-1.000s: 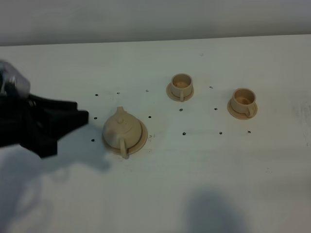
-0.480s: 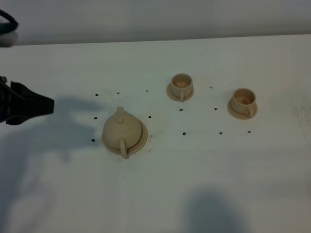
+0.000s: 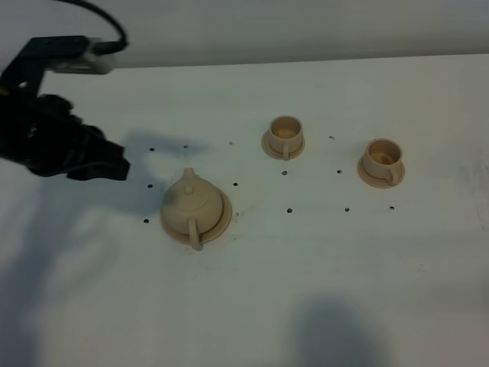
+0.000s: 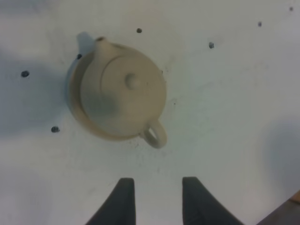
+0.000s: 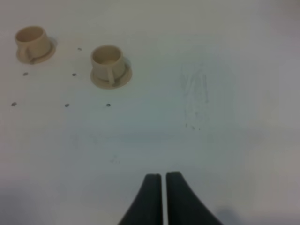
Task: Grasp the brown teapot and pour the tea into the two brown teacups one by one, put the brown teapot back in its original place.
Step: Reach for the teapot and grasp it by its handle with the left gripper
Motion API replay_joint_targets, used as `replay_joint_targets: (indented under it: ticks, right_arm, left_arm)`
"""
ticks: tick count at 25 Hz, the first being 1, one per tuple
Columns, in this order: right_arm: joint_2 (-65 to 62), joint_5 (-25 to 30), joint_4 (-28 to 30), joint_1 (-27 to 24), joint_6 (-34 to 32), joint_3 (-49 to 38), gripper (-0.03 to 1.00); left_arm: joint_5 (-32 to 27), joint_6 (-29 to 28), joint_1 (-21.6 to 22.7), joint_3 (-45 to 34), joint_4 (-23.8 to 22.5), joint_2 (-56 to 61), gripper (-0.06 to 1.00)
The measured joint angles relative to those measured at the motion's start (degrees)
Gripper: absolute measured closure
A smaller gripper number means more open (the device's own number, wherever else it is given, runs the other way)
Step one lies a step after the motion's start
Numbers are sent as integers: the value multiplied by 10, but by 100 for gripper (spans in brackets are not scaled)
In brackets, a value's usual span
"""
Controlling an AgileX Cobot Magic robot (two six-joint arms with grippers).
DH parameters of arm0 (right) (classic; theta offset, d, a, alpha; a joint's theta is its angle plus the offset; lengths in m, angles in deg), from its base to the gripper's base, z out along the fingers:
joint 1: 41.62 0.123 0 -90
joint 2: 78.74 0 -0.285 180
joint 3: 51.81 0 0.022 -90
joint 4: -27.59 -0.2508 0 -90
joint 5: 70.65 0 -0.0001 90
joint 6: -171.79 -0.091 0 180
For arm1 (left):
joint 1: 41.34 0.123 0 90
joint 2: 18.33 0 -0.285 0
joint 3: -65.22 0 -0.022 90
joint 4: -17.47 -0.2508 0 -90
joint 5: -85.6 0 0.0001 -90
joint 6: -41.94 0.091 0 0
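Note:
The brown teapot (image 3: 191, 205) stands upright with its lid on, on its wide saucer (image 3: 225, 217), left of the table's middle. Its handle points to the table's front. In the left wrist view the teapot (image 4: 124, 89) lies ahead of my left gripper (image 4: 157, 187), which is open and empty, with the loop handle (image 4: 154, 135) nearest it. In the exterior view my left gripper (image 3: 113, 164) hovers left of the pot. The two brown teacups (image 3: 285, 132) (image 3: 381, 157) stand on small saucers to the right. My right gripper (image 5: 163, 180) is shut and empty, apart from the cups (image 5: 32, 40) (image 5: 108, 61).
The white table (image 3: 321, 260) carries several small dark dots around the pot and cups. The table's back edge meets a grey wall behind the cups. The right arm is out of the exterior view; only its shadow falls at the front.
My left arm drew back to the left edge, then came in again farther back, and its gripper now hovers left of the teapot. The teapot and cups have not moved.

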State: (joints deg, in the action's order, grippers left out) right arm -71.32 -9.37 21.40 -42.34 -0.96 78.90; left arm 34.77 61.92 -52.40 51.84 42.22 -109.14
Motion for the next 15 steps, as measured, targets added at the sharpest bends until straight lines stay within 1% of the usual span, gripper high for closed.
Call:
replay_joint_targets:
  ticks: [2, 5, 13, 15]
  right_arm:
    - [0, 0, 0, 0, 0, 0, 97]
    - [0, 0, 0, 0, 0, 0, 97]
    - [0, 0, 0, 0, 0, 0, 97]
    - [0, 0, 0, 0, 0, 0, 97]
  left_arm:
    - [-8, -49, -38, 32, -47, -19, 64]
    - [-28, -141, -89, 66, -118, -39, 64]
    - [-49, -315, -175, 75, -265, -82, 64]
    - [-48, -347, -191, 75, -286, -98, 64]
